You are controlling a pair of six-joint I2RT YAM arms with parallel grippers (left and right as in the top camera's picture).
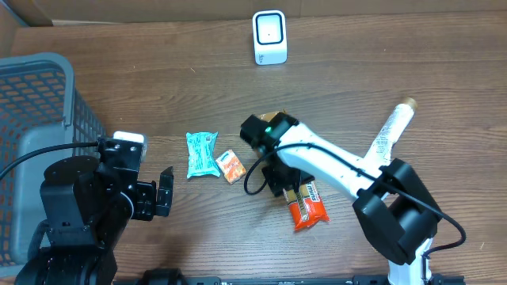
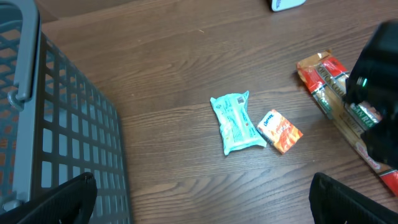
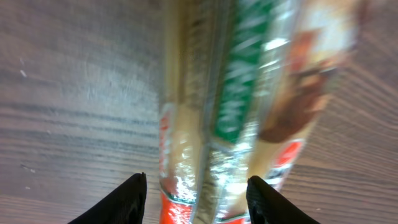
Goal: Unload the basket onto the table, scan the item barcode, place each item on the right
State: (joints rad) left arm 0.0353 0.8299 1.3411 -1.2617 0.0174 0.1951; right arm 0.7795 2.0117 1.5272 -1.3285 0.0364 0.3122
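Right gripper (image 3: 198, 198) is seen parted astride the long red-and-green plastic packet (image 3: 242, 93), lower centre; left gripper (image 2: 202, 199) is spread wide.

Brown wood-grain table (image 1: 158, 87). At the far edge, centre: small white box-shaped scanner (image 1: 269, 37), upright. Along the left side: grey plastic lattice basket (image 1: 47, 103). Mid-table: teal crinkled foil packet (image 1: 202, 153), just beside a small orange carton (image 1: 230, 166). Right of those: black right gripper (image 1: 276, 170) on a white arm, lowered over a long red-and-green wrapped snack pack (image 1: 307, 207); fingertips hidden from above. Further right: white tube with tan cap (image 1: 390, 133), lying diagonally. Lower left: black left gripper (image 1: 164, 192), fingers spread, apart from the packet.
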